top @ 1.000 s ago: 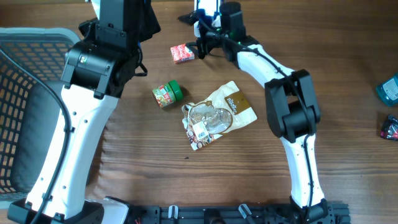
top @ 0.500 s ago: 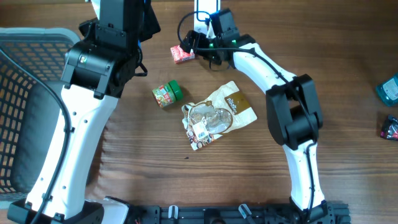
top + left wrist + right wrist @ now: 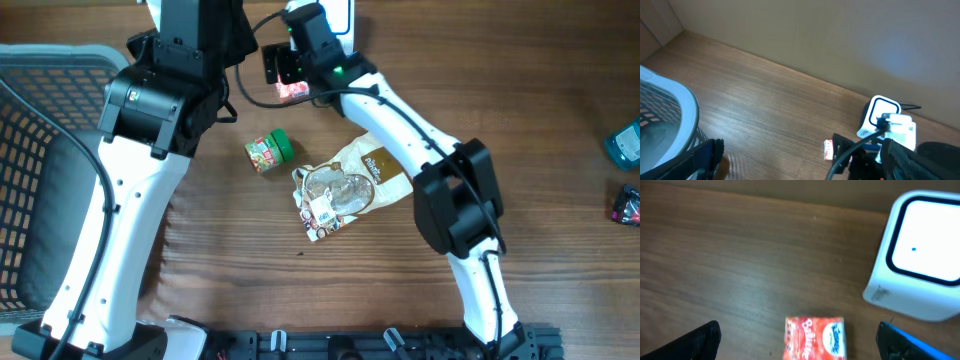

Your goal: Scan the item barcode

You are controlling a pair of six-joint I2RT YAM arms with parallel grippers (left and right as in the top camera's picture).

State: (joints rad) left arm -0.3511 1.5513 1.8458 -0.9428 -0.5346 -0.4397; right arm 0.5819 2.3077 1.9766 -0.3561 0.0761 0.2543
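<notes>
The grey mesh basket (image 3: 60, 50) fills the left edge of the desk (image 3: 560, 280) and has no part in this step; the left gripper (image 3: 812, 166) hangs near the far edge with its jaws spread wide and nothing between them; the right gripper (image 3: 800, 345), reached across to the far edge, is likewise spread wide and empty, hovering over the small red box (image 3: 815, 339) with one finger out to each side and neither touching it; by my judgement the step in hand is the approach to a grasp, with the box as the item to be scanned; the next move calls for lowering squarely over the box, closing on its two sides without nudging it, then lifting and turning its barcode toward the scanner's window; no barcode shows on the upturned face, so which face to present cannot be told; the tan and brown snack pouch (image 3: 355, 185) lies mid-desk, its print too small to read; the white barcode scanner (image 3: 920, 255), its window dark-framed, stands at the far edge just beside the box; the green-lidded can (image 3: 268, 152) lies between pouch and basket, label unreadable; the box bears white script lettering, blurred beyond reading.
</notes>
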